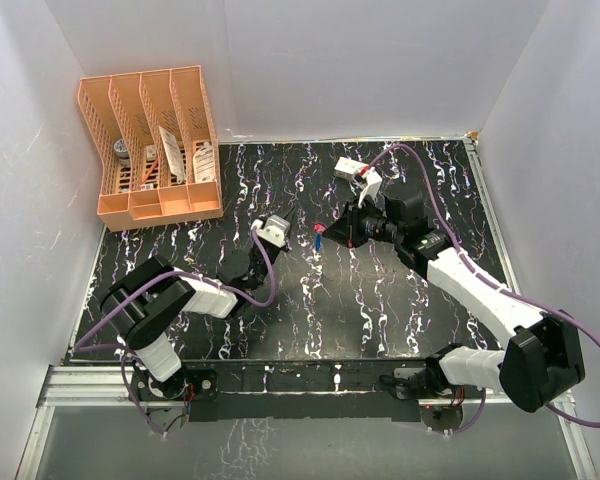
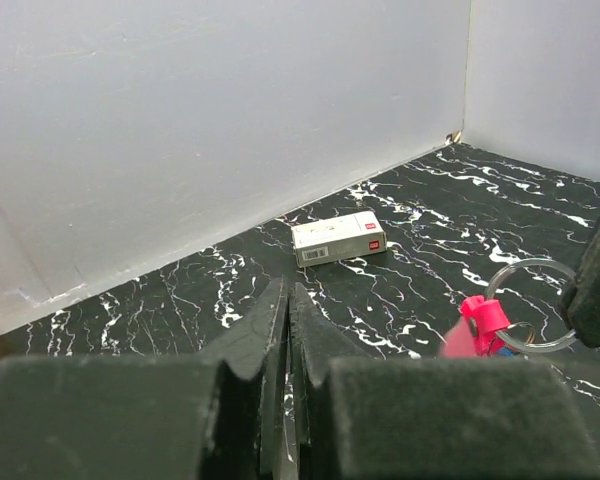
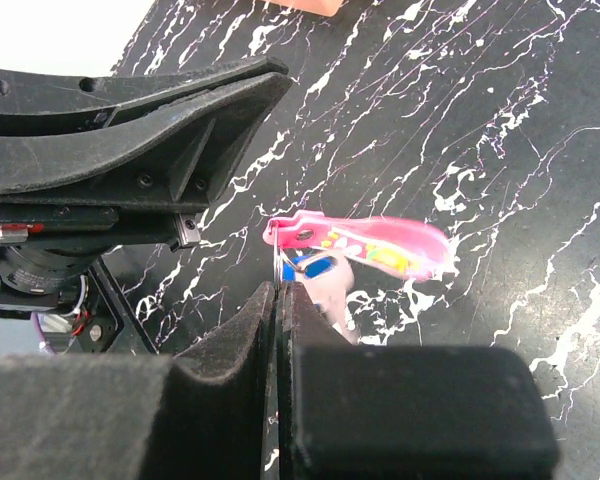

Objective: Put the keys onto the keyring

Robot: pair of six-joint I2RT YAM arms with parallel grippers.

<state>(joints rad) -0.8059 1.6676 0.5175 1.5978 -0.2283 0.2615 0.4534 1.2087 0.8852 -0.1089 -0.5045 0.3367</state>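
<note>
At the far left corner of the table (image 1: 380,310) stands an orange file rack (image 1: 160,208). Near the table's middle the left claw (image 2: 286,320) is pressed together, with nothing between its fingers. Just to its right, above the table, the keyring (image 2: 528,262) hangs with the pink key (image 3: 380,243) and the blue key (image 3: 315,267) at it. The right claw (image 3: 280,310) pinches this keyring. A white box (image 2: 338,238) lies near the far edge.

R gripper (image 3: 280,297) clamped keyring (image 3: 277,262); pink key (image 3: 370,240) & blue key (image 3: 315,267) hung on it, L gripper (image 3: 280,77) just beside.
</note>
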